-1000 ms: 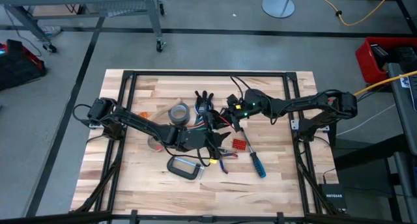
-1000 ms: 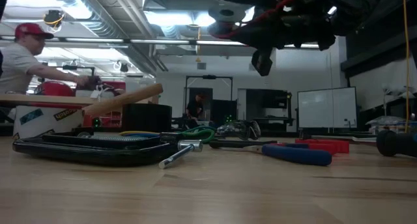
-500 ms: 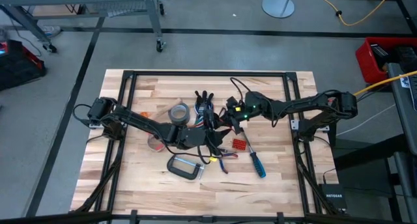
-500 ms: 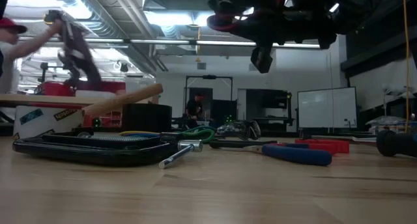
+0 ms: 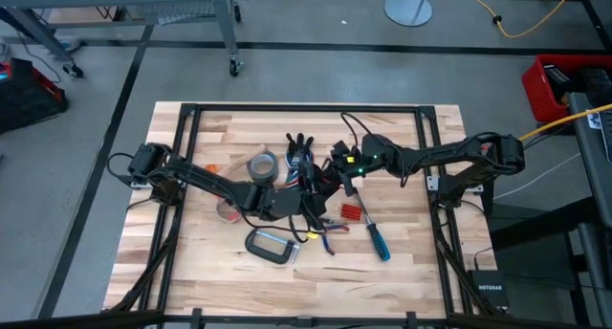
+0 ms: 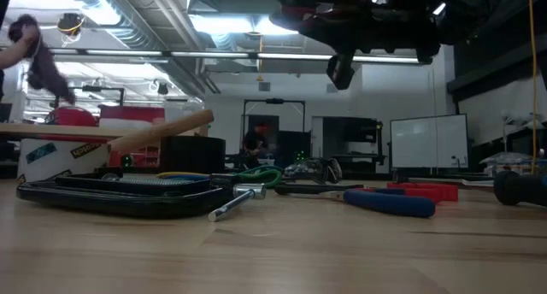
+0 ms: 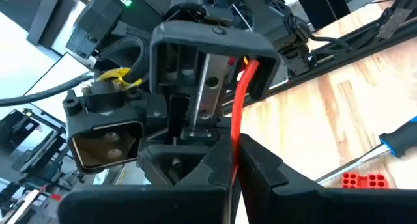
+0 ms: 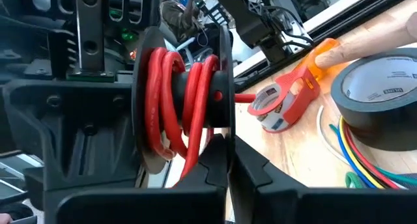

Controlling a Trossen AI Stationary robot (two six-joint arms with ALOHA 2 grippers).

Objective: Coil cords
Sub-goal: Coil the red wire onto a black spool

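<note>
Over the last second my right gripper [image 5: 337, 172] edged closer to my left gripper [image 5: 308, 197], the right clamped on the black spool's rim and the left on the red cord [image 8: 171, 107], its coil already several turns wound.

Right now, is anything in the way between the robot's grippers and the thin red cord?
Nothing visible is in the way. The thin red cord is pinched in the left gripper, and the right gripper pinches the rim of the spool it is wound on.
</note>
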